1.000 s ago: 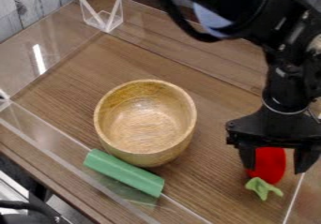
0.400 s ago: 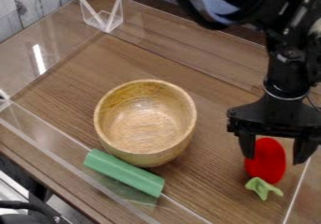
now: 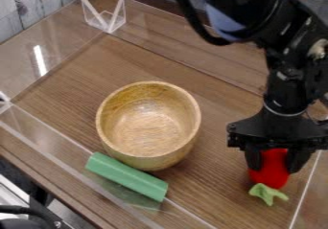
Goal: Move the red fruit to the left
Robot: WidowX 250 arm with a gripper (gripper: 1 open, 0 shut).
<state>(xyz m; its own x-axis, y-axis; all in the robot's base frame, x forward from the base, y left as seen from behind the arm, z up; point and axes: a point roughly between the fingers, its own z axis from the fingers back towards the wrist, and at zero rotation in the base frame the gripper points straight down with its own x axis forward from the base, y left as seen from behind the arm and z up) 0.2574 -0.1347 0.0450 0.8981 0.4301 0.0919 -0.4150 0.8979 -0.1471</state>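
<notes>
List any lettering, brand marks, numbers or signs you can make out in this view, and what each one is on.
None that can be read. I see no lettering on the wooden bowl, the green block, the red fruit or the table. The black gripper and arm show no readable marking either; anything small there would be lost at this sharpness.

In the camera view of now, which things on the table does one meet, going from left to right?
Clear wire-like stand → green block → wooden bowl → red fruit, with the tool around it.
</notes>
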